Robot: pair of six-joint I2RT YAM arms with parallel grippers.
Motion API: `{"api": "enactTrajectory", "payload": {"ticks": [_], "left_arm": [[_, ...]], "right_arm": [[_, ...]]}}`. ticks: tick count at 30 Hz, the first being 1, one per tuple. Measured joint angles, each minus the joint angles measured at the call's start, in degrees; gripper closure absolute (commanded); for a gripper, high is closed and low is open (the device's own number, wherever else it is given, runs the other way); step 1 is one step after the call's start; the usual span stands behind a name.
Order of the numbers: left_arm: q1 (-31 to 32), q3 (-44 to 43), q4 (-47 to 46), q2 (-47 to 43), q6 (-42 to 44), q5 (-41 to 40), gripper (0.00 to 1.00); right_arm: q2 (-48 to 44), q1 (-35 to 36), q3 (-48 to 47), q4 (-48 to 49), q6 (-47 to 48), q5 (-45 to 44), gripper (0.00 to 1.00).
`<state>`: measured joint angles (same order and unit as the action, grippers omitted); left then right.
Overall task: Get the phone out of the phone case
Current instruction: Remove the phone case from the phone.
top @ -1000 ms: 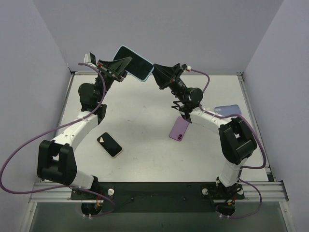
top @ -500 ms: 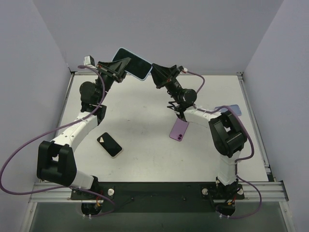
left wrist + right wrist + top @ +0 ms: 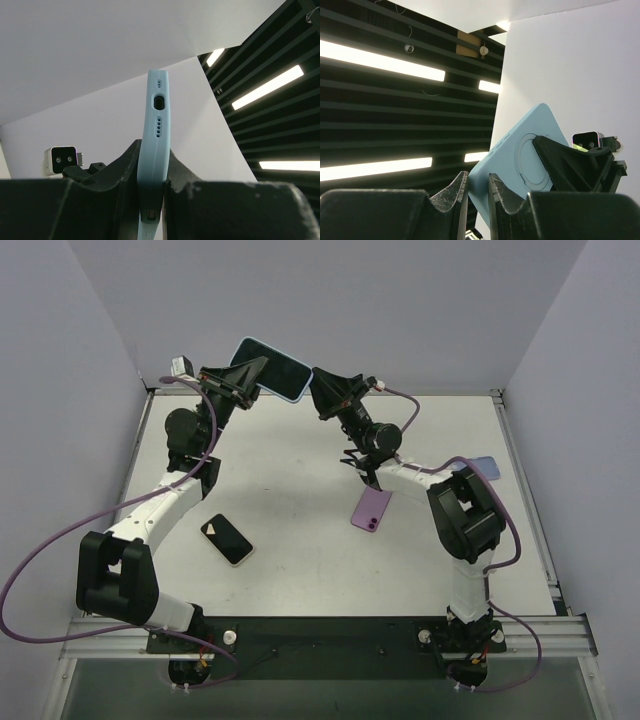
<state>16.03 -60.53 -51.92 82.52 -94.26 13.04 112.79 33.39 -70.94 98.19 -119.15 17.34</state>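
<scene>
Top view, left to right.

- Black phone [image 3: 227,539]: flat on the table [image 3: 300,570], screen up, well clear of both arms. Not involved.
- Left gripper [image 3: 153,186]: raised high above the table's far side and clamped on the light-blue phone case [image 3: 155,130]. The left wrist view shows the case edge-on, with the port and speaker holes on its end pointing away from the gripper.
- Phone [image 3: 268,368]: seated in the case, dark face towards the overhead camera, blue rim all round it.
- Right gripper [image 3: 478,176]: jaws nearly together. It sits just at the case's right end, and the case corner lines up with the slit between the fingers. Cannot tell whether they touch or hold it.
- Purple handset or case [image 3: 371,508]: on the table below the right arm.
- Pale lavender item [image 3: 482,466]: further right, half hidden behind that arm.

Handling, my judgement:
- The case looks like soft matte rubber, so grippy and flexible, and its lip should peel.
- The phone is stiff, smooth and breakable, and would slip once freed.
- Best hold is the right corner's lip, away from the left clamp.
- That clamp squeezes case and phone together and may resist release.
- At this height a drop would be costly.
</scene>
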Motion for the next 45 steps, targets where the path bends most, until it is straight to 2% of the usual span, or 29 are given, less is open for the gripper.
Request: {"api": "enactTrajectory", "payload": {"ticks": [13, 23, 24, 28, 32, 34, 35, 37, 38, 45], "left_arm": [[-0.3, 0.0, 0.0, 0.0, 0.3, 1.2, 1.0], [-0.2, 0.0, 2.8, 0.0, 2.6, 12.2, 1.0], [0.0, 0.0, 2.0, 0.0, 0.1, 12.8, 1.0], [4.4, -2.2, -9.3, -1.7, -7.0, 15.1, 1.0], [5.7, -3.4, -17.1, -5.0, -10.1, 17.3, 1.0], [5.4, -3.4, -19.7, -6.1, -10.6, 17.5, 1.0], [5.3, -3.4, -20.6, -6.3, -10.6, 17.7, 1.0], [5.3, -3.4, -21.4, -6.3, -10.7, 18.3, 1.0], [5.3, -3.4, -21.4, -6.2, -10.7, 18.8, 1.0], [5.2, 1.7, -19.7, -6.2, -5.4, 24.0, 1.0]], "right_arm": [[0.3, 0.0, 0.3, 0.8, 0.0, 0.5, 1.0], [-8.0, -4.2, 15.3, 1.6, 0.0, 10.5, 1.0], [-9.2, -4.8, 16.4, 0.0, 1.6, 12.3, 1.0], [-10.1, -5.2, 19.7, -27.9, 13.8, 20.4, 1.0], [-12.3, -4.9, 18.0, -58.7, 31.1, 20.2, 1.0], [-15.3, -5.0, 17.1, -69.0, 38.0, 19.3, 1.0], [-17.0, -5.2, 16.4, -73.1, 41.2, 18.8, 0.86], [-20.8, -5.7, 14.4, -80.1, 46.9, 17.4, 0.75], [-22.4, -5.9, 13.1, -83.1, 49.7, 16.7, 0.65], [-33.8, -6.5, 5.7, -99.0, 64.8, 9.0, 0.45]]}}
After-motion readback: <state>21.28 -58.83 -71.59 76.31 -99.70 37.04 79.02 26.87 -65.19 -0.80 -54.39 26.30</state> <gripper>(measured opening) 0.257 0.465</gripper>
